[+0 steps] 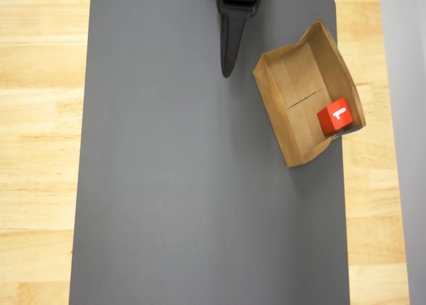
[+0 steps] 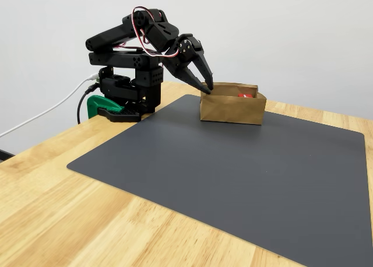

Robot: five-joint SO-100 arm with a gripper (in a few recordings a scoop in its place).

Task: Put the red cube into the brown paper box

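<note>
glossy red cube with a white mark sits inside creased tan brown paper box on matte grey mat; black tool closed, empty

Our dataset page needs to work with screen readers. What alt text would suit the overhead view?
A small red cube with a white mark lies inside a shallow brown paper box, against its right wall, at the upper right of a dark grey mat on a light wooden table. The black gripper, shut, points down from the top edge, left of the box.

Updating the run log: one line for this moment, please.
red cube: inside brown paper box, far-right corner | gripper: empty, fingers together, beside box | mat: bare
</note>
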